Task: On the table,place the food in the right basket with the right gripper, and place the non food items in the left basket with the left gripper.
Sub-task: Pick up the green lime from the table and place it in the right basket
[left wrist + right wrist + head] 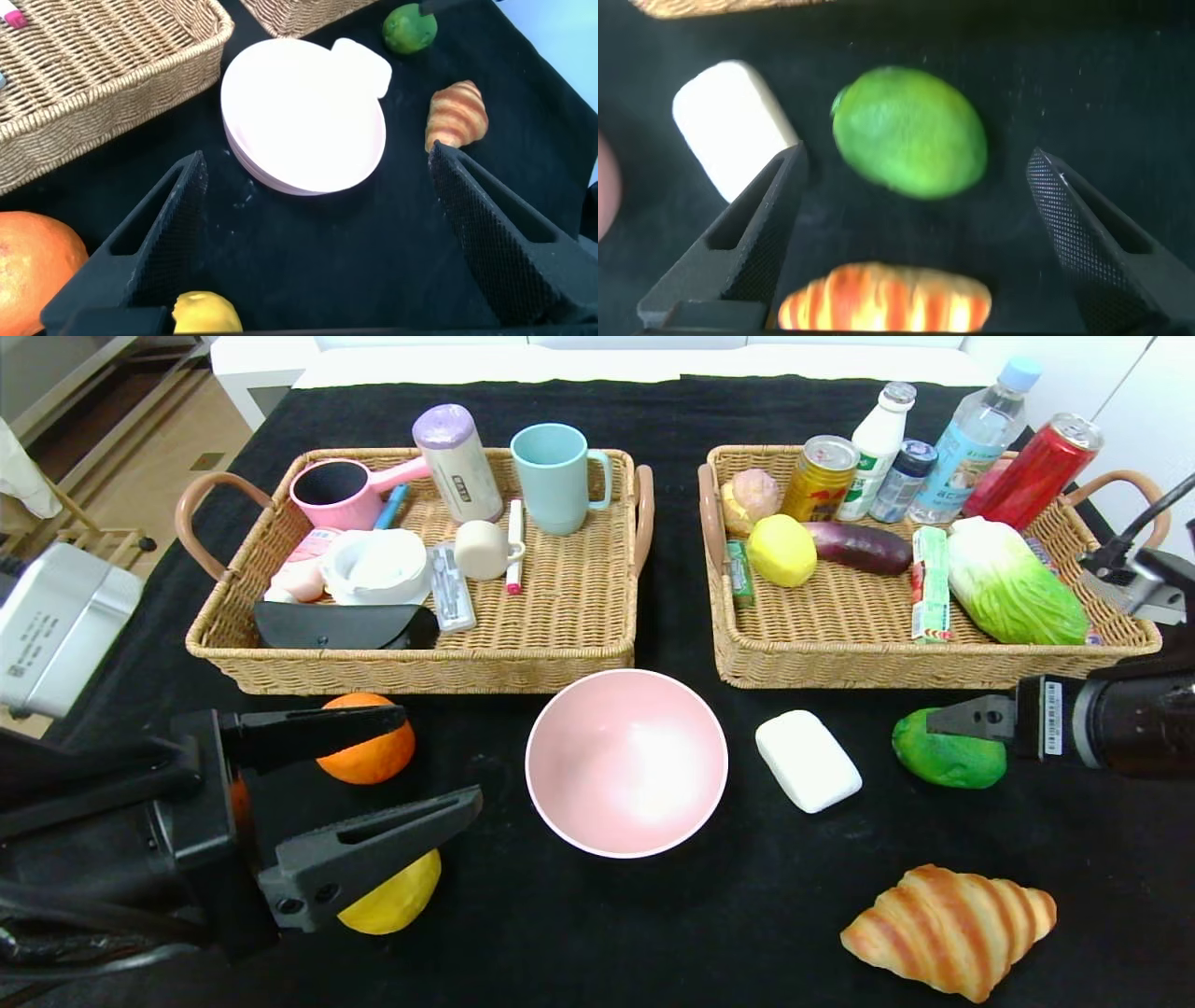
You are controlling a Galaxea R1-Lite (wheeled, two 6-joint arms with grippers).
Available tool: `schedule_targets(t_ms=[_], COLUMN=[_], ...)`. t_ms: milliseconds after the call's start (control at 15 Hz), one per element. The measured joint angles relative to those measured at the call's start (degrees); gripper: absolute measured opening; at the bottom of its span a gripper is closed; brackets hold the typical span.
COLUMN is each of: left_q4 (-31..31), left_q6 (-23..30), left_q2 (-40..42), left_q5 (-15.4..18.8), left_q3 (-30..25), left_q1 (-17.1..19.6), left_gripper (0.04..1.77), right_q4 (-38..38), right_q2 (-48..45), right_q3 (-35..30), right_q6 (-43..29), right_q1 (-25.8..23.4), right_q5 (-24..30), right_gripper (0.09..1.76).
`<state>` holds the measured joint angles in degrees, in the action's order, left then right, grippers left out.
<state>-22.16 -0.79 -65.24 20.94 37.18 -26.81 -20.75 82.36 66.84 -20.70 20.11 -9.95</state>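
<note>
Black-draped table (560, 933): bowl (626, 762), soap bar (808, 760), orange (369, 753), pear (392, 896), green fruit (948, 749), croissant (950, 928) left unsorted beside bowl; right gripper (915, 243) and left gripper (313, 243) jaws held wide, nothing grasped.

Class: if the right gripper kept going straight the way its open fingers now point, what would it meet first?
Most likely the green fruit: the right gripper stands open with that fruit centred ahead of its fingers. The white bar lies off to one side.
</note>
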Motion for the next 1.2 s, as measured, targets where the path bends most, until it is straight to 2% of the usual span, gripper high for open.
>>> schedule_targets(t_ms=[400,1200], left_q4=[0.09,-0.1], left_q6=[0.0,-0.8], left_q2=[0.0,0.22], left_q5=[0.05,0.0], left_q3=[-0.09,-0.17], left_q1=[-0.09,-0.01], left_gripper=[1.72,1.72], right_q4=[-0.13,0.69], right_q2=[4.82,9.86], right_q3=[2.32,1.99], right_q6=[-0.13,-0.99], right_q1=[0.22,-0.22], right_q5=[-0.66,-1.16], right_gripper=[1.71,1.71])
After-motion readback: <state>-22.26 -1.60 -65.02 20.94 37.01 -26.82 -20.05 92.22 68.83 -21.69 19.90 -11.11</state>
